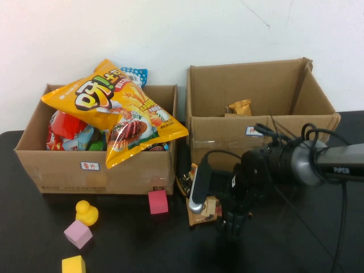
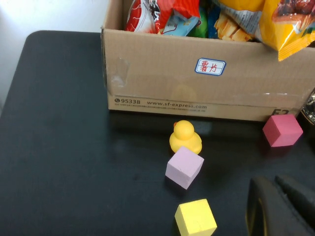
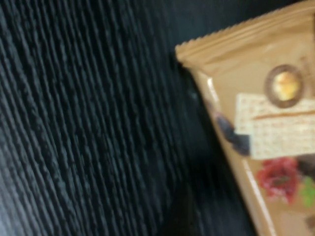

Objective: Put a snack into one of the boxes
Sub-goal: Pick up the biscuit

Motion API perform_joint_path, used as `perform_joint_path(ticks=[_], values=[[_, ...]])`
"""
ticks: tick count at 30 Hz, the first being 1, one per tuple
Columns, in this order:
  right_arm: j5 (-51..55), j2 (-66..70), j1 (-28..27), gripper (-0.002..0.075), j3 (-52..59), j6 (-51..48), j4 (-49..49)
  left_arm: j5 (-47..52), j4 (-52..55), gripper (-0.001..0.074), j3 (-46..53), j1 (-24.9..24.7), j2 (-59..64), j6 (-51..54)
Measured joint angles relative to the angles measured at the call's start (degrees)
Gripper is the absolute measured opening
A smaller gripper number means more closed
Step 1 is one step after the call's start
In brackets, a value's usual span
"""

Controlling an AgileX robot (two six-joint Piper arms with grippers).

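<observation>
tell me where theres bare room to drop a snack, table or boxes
The right cardboard box is mostly bare, holding only one small orange packet. The black table is open left of the yellow rubber duck. The left cardboard box is heaped. It is crowded at the tan snack packet under the right gripper. The left gripper hovers high above the table.

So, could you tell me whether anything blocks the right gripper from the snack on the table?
Nothing visible does. The right gripper is low over the table beside the snack. The left gripper is high above the table.
</observation>
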Motion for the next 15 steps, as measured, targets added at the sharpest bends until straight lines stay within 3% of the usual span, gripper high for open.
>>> perform_joint_path(ticks=[8,15], values=[[0.34,1.72,0.0,0.0608,-0.93,1.11,1.33,0.0,0.0,-0.0001,0.0,0.0,0.0,0.0],[5.95,1.38,0.05,0.0608,-1.46,1.38,10.51,0.0,0.0,-0.0001,0.0,0.0,0.0,0.24]])
